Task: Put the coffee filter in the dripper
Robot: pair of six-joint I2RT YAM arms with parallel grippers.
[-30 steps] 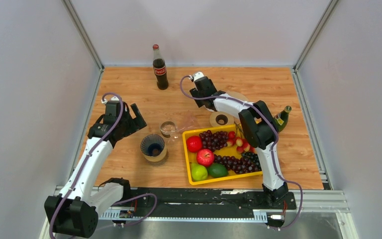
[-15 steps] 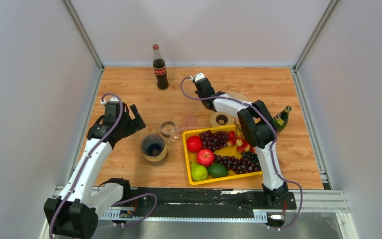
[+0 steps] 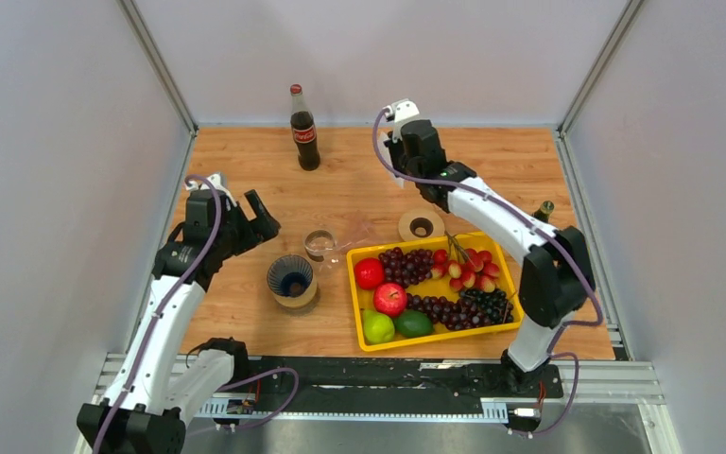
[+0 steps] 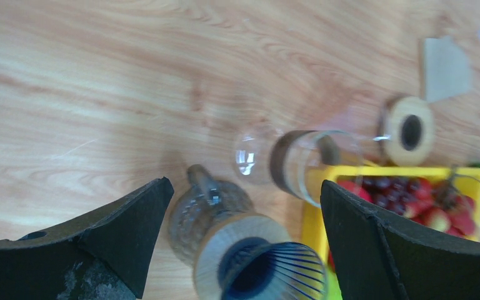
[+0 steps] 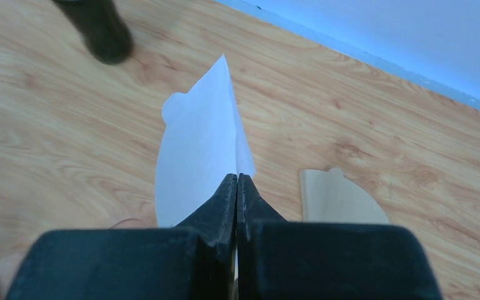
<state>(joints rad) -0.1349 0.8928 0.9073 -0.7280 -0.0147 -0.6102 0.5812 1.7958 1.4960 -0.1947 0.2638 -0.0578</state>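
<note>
Toward the back of the wooden table [image 3: 246,161], the right gripper [image 5: 236,179] hangs above the boards. Its jaws are clenched on a white coffee filter [image 5: 197,144], which fans up from the fingertips, clear of the surface. A second, tan filter [image 5: 340,200] lies flat on the wood just beside it. A Coca-Cola bottle [image 3: 303,132] stands upright off to the left. The dripper [image 3: 292,280], a ribbed cone with blue lines inside and a pale collar, sits well apart from the held filter, nearer the front and just left of a yellow tray [image 3: 353,284]. A clear glass vessel [image 3: 319,245] with a wooden band stands between the dripper and the tray's far corner. The left gripper [image 4: 245,187] hovers close to the dripper with its jaws spread wide, grasping nothing. The tray holds dark grapes [image 3: 406,265], red apples [image 3: 389,298] and limes [image 3: 378,326]. A tan ring [image 3: 421,227] rests just beyond the tray's far edge, and a green bottle [image 3: 536,222] stands by its right corner.
</note>
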